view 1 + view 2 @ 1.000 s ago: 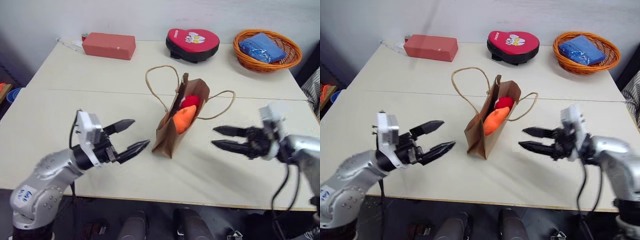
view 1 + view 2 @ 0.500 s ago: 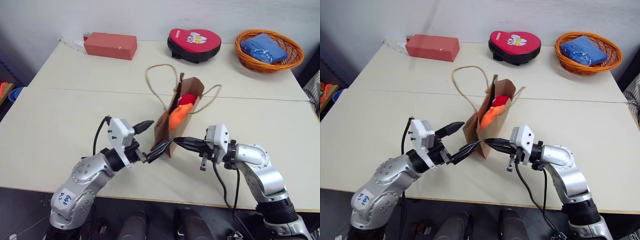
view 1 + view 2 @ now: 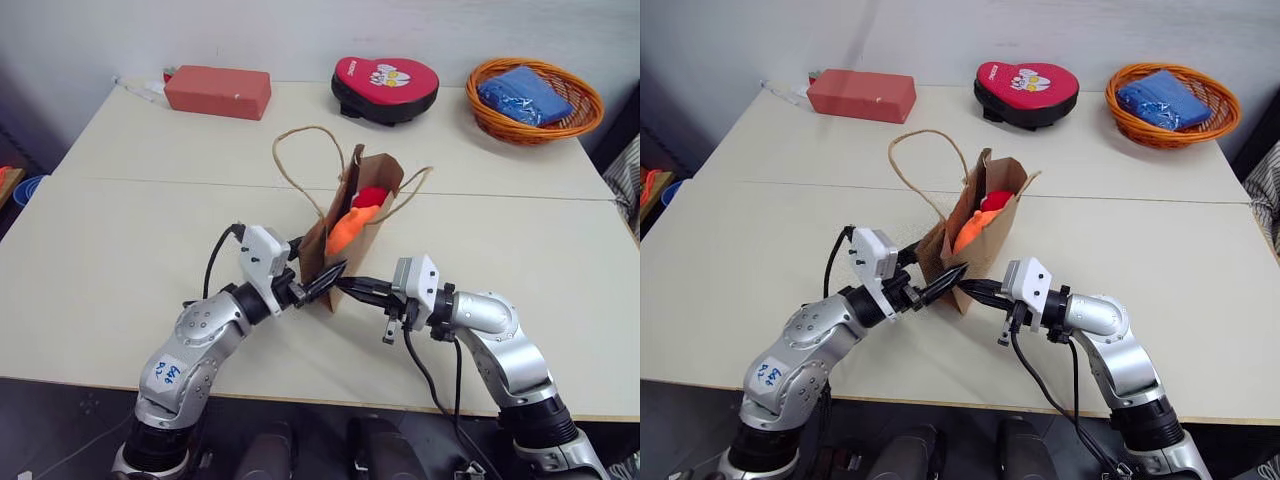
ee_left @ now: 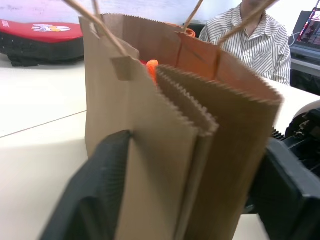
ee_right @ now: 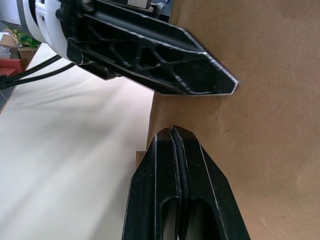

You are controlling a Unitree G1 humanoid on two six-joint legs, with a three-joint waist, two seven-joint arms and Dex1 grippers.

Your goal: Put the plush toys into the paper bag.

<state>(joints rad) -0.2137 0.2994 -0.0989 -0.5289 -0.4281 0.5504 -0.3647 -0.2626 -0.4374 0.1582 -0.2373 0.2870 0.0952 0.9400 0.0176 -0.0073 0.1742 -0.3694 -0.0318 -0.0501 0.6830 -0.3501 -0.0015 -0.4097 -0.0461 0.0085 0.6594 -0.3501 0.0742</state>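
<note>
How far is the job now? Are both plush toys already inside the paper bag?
Both toys look bagged: the orange toy and the red toy sit in the open top of the paper bag. Now the left gripper straddles the bag's lower end and the shut right gripper touches it. No toy is left on the table.

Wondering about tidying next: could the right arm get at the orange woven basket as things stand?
Probably yes: nothing stands between the right end effector, shut against the brown paper bag, and the orange woven basket in the table's far corner, though it's a long stretch.
</note>
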